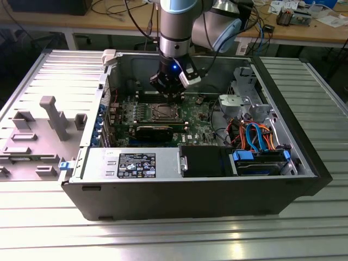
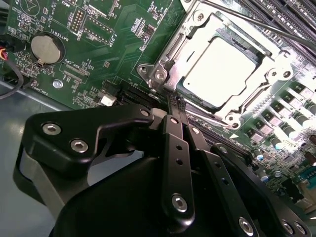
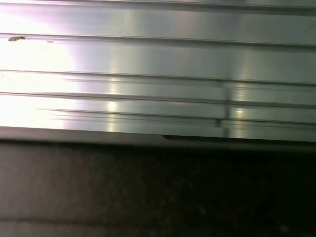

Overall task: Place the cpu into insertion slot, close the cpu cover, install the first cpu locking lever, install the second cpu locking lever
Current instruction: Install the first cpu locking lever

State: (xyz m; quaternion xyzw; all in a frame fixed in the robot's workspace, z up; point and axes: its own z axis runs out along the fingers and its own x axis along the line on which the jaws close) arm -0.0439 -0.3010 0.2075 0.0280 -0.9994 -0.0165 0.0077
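Note:
In the second wrist view the cpu (image 2: 221, 69) lies flat in the insertion slot (image 2: 163, 74), its silvery top glaring bright. The cpu cover (image 2: 276, 61) is down around it, framing the chip through its window. A thin metal locking lever (image 2: 249, 20) runs along the far side of the socket. My gripper (image 2: 177, 101) is shut, its two black fingers (image 2: 173, 143) pressed together with their tips at the socket's near corner. In the exterior view the gripper (image 1: 171, 91) hangs just behind the insertion slot (image 1: 163, 112) on the green board.
The open computer case (image 1: 190, 190) lies on a ribbed metal table (image 3: 148, 59). A drive cage (image 1: 242, 103) and coloured cables (image 1: 258, 136) sit on the exterior view's right. Memory slots (image 2: 296, 15) run beside the socket. A coin battery (image 2: 47, 48) sits on the board.

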